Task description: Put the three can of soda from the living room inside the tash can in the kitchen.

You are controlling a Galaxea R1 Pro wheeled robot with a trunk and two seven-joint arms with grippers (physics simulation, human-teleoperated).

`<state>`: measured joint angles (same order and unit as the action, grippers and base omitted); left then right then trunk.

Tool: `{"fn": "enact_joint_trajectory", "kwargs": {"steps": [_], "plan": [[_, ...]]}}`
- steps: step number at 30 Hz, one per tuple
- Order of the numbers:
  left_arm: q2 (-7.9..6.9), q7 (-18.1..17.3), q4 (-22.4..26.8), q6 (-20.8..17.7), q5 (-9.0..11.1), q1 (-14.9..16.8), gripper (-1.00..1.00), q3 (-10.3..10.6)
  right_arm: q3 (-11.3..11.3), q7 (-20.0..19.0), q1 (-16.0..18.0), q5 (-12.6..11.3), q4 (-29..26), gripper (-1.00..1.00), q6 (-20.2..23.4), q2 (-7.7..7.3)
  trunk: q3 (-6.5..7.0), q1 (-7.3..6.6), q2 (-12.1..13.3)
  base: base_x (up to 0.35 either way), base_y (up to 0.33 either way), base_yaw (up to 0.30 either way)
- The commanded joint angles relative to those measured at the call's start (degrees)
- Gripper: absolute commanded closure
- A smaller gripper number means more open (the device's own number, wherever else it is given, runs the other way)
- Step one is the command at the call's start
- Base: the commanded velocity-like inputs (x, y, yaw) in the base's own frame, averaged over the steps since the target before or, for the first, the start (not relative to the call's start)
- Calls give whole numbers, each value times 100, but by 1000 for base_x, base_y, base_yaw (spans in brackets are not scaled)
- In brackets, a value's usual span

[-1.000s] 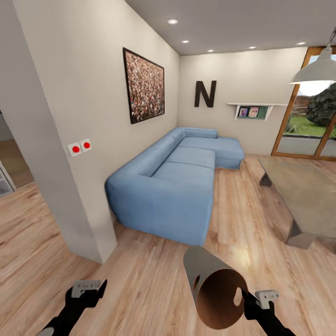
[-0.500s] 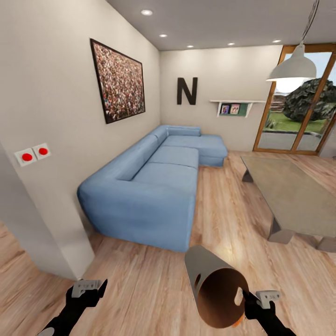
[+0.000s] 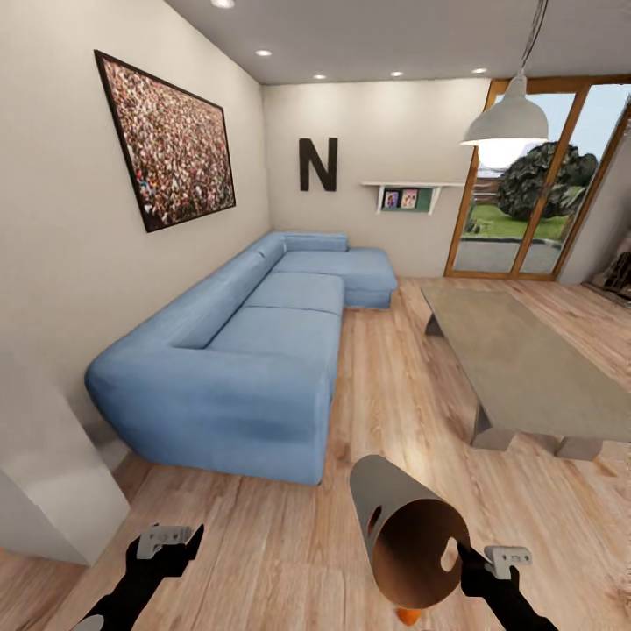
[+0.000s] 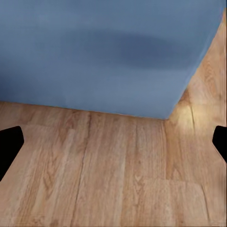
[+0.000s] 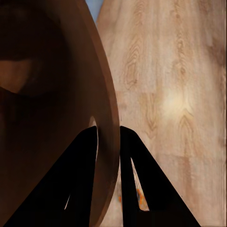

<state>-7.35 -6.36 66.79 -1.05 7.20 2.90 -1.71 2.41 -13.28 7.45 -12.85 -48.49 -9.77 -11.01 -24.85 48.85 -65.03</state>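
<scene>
1. Right tool (image 3: 457, 554) pinches the rim of the tash can (image 3: 405, 533), one finger inside (image 5: 82, 175) and one outside the wall, holding it tipped on its side above the plank floor (image 3: 263, 543).
2. Left tool (image 3: 166, 542) hangs empty with its fingers spread wide, low over the floor near the sofa's corner.
3. Round and tapered, the tash can is grey-beige outside and copper-brown inside, its mouth turned toward the camera, an oval handle hole near the rim.
4. An orange scrap (image 3: 407, 616) shows just below the can's rim; what it is cannot be told.
5. Beyond stands the blue sofa (image 3: 254, 350), with the low bench (image 3: 526, 368) to its right.
6. On the far wall hangs a large black letter "N" (image 3: 318, 164).
</scene>
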Motion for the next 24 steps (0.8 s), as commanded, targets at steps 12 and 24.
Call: {"fn": "enact_joint_trajectory", "kwargs": {"steps": [12,24], "plan": [[-4,-18,1,8,0,0,-100,21,5,-44,2,-42,-11,100,-1,2,-79,0,-1,16,-284,-176],[-9,-23,1,8,0,0,-100,45,5,-43,2,-43,-12,100,-1,-5,-159,0,-1,0,-291,-174]]}}
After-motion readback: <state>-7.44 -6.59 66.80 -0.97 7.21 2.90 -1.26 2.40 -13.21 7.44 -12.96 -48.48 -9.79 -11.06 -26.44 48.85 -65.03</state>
